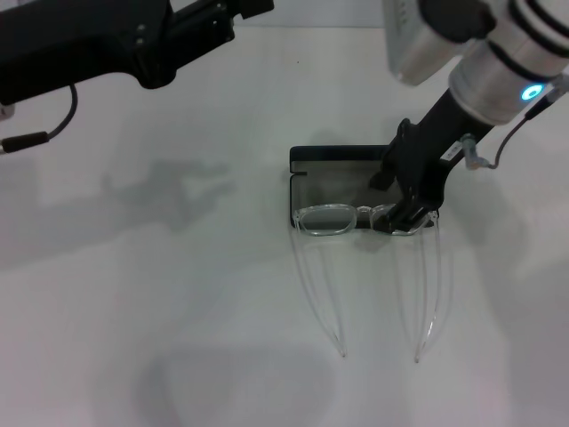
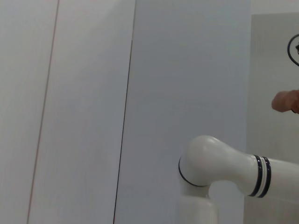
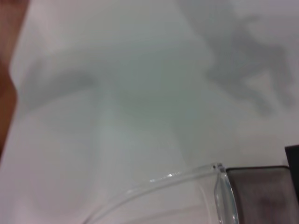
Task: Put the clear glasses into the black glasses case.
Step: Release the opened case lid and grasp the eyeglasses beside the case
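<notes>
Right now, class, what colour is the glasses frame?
Colourless: the clear glasses frame is fully transparent, best seen in the head view.

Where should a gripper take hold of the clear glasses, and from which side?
Probably at the front frame, from above, on the lens rim at the robot's right, where the right gripper already sits. The clear glasses have their front over the near edge of the open black glasses case, with thin temple arms trailing toward the robot.

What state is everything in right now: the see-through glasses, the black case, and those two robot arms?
clear glasses: temple arms unfolded, front standing at the case's near edge, arms trailing over the table.
black glasses case: open, grey lining showing.
right gripper: jaws open at the glasses' front at one lens.
left gripper: raised at the far left, holding nothing visible; jaws not readable.
table: white, carrying the case and glasses.
</notes>
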`<state>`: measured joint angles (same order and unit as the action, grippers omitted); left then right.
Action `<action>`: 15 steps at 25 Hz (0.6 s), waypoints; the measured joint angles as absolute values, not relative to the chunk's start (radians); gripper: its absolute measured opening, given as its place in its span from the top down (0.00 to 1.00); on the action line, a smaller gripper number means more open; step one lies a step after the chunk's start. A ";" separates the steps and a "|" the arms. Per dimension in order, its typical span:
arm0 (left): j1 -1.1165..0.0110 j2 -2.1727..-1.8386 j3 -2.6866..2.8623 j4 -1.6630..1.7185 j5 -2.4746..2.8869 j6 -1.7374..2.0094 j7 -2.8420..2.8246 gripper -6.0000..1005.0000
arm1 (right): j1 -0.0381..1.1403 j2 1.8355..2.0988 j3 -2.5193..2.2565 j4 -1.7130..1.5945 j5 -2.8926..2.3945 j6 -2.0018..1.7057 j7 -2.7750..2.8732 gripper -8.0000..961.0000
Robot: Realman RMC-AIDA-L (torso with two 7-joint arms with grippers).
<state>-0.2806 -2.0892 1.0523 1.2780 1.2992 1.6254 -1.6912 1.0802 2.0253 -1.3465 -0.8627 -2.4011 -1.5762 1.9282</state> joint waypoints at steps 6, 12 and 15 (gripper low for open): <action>-0.273 -2.089 1.051 1.253 1.298 1.628 -1.681 0.74 | 1.099 2.027 -1.456 -0.790 -2.353 -1.472 1.926 0.42; -0.287 -2.089 1.051 1.224 1.295 1.636 -1.658 0.75 | 1.088 2.028 -1.540 -0.783 -2.341 -1.376 1.921 0.44; -0.288 -2.089 1.051 1.224 1.295 1.637 -1.649 0.75 | 1.087 2.028 -1.575 -0.770 -2.336 -1.333 1.919 0.44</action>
